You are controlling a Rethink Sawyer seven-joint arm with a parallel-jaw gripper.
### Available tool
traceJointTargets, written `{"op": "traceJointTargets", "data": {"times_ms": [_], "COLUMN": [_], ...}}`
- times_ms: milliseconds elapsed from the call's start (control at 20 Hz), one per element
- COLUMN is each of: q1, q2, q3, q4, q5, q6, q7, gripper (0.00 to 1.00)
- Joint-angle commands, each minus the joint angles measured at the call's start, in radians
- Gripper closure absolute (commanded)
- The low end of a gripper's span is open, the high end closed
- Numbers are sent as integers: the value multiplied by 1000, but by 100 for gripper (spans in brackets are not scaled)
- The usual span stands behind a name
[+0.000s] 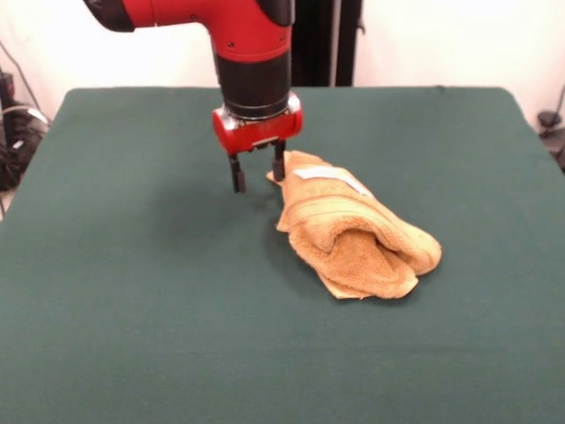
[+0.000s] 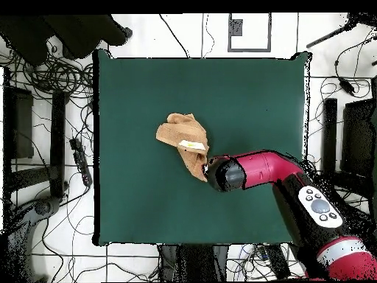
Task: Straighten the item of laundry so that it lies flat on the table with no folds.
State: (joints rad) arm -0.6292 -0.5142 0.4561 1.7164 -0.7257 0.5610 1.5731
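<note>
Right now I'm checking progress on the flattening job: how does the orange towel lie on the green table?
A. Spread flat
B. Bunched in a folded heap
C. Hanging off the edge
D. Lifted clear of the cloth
B: the towel sits rumpled, doubled over itself on the table, beside the end effector.

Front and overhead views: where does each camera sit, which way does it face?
Front view: across the dark green cloth-covered table, facing the robot; the red and black arm descends from the top, its gripper open at the far corner of the crumpled golden-orange terry towel.
Overhead view: above the table, looking straight down, robot base at the bottom right; the arm reaches in from there, hiding the gripper.
Shared: table, towel, arm; turned half round between them.
</note>
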Motion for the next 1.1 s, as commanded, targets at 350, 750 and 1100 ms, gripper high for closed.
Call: {"op": "traceJointTargets", "data": {"times_ms": [350,750,1100], "q1": [50,65,107], "q2": [48,47,52], "q3": [93,74,23], "q4": [27,18,-3], "q5": [-51,-51,-70], "q6": [59,97,163], "q7": [-186,-192,-191], "gripper": [0,0,0]}}
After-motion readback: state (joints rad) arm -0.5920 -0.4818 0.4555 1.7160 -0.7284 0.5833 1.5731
